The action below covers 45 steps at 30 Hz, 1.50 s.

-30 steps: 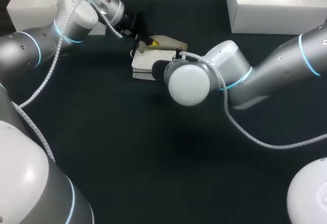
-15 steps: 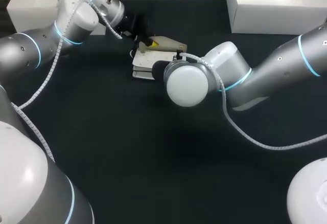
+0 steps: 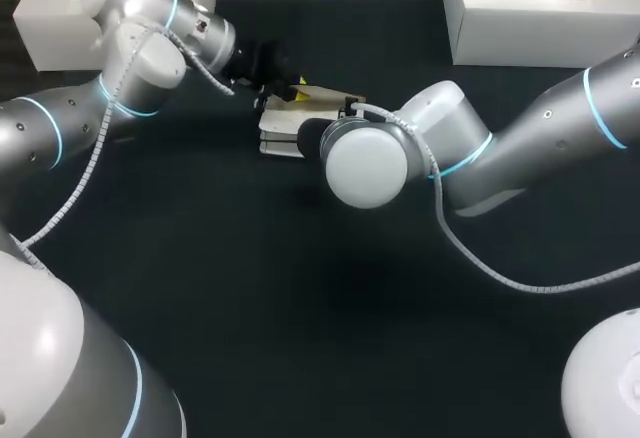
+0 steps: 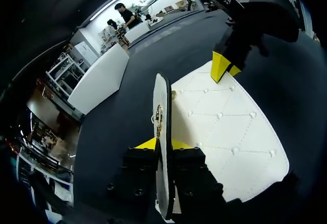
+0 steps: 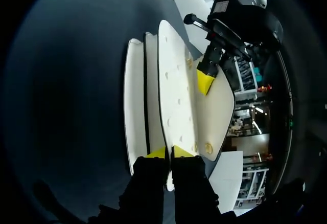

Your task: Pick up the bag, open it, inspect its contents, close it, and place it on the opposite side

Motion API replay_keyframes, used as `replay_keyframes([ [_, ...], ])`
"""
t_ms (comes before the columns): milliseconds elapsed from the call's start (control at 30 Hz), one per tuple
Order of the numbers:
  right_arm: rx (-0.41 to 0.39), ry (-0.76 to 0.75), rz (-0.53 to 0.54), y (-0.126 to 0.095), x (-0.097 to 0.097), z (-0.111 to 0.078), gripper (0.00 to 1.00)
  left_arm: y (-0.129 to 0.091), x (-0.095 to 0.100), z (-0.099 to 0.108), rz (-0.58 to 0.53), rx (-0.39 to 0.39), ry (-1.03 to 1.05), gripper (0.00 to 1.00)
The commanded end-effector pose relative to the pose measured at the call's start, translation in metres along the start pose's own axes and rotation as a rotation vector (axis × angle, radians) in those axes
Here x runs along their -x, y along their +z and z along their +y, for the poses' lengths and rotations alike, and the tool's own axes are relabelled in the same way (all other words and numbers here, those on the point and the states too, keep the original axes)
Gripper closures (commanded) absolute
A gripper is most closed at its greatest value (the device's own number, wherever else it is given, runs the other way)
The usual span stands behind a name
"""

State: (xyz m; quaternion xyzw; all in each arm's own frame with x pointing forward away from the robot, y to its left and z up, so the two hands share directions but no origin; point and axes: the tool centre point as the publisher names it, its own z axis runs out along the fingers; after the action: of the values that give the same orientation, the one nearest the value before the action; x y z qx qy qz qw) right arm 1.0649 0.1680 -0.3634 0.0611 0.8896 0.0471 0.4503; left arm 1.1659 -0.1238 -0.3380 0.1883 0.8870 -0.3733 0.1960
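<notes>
A white quilted bag (image 3: 278, 124) lies on the dark table behind the middle. In the left wrist view a thin edge of the bag's flap (image 4: 162, 106), with a small gold clasp, stands upright between my left gripper's (image 4: 163, 144) yellow tips, which press it from both sides. My right gripper (image 5: 168, 153) is shut on the opposite edge of the quilted flap (image 5: 176, 96), above the bag's stacked layers. Each wrist view shows the other gripper's yellow tip at the flap's far end. In the head view the right wrist (image 3: 365, 163) hides its own fingers.
A white box (image 3: 540, 18) stands at the back right of the table and another white box (image 3: 60, 13) at the back left. The dark tabletop (image 3: 300, 288) stretches wide in front of the bag.
My left gripper has moved a little toward the front. The raised flap, whose tan underside showed before, now lies lower. The right arm has barely moved.
</notes>
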Motion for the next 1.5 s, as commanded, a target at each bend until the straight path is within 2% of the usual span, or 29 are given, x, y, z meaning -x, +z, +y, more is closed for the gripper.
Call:
replay_keyframes([
  [33,-0.001,0.001,-0.004,0.001,0.000,0.000,1.00,-0.010,0.005,-0.003,-0.008,-0.003,-0.033,0.52],
  [167,-0.001,0.001,-0.004,0.001,0.000,0.000,1.00,-0.022,0.013,-0.003,-0.008,-0.009,-0.060,0.53],
  [267,-0.001,0.001,-0.004,0.001,0.000,0.000,1.00,-0.028,0.017,-0.002,-0.010,-0.020,-0.057,0.64],
  [367,-0.001,0.001,-0.004,0.001,0.000,0.000,1.00,-0.029,0.019,0.000,-0.007,-0.019,-0.052,0.71],
  [400,-0.001,0.001,-0.004,0.001,0.000,0.000,1.00,-0.029,0.020,0.001,-0.008,-0.020,-0.050,0.81],
  [433,-0.001,0.001,-0.004,0.001,0.000,0.000,1.00,-0.028,0.020,0.001,-0.008,-0.023,-0.045,0.95],
  [467,-0.001,0.001,-0.004,0.001,0.000,0.000,1.00,-0.029,0.020,0.001,-0.009,-0.026,-0.038,1.00],
  [633,-0.001,0.001,-0.004,0.001,0.000,0.000,1.00,-0.027,0.011,0.002,-0.014,-0.039,0.006,1.00],
  [900,-0.001,0.001,-0.004,0.001,0.000,0.000,1.00,-0.031,-0.015,-0.004,-0.079,-0.070,0.088,1.00],
  [1367,-0.001,0.001,-0.004,0.001,0.000,0.000,1.00,-0.031,-0.015,-0.004,-0.079,-0.070,0.088,1.00],
  [1500,-0.001,0.001,-0.004,0.001,0.000,0.000,1.00,-0.028,-0.030,-0.005,-0.070,-0.083,0.121,1.00],
])
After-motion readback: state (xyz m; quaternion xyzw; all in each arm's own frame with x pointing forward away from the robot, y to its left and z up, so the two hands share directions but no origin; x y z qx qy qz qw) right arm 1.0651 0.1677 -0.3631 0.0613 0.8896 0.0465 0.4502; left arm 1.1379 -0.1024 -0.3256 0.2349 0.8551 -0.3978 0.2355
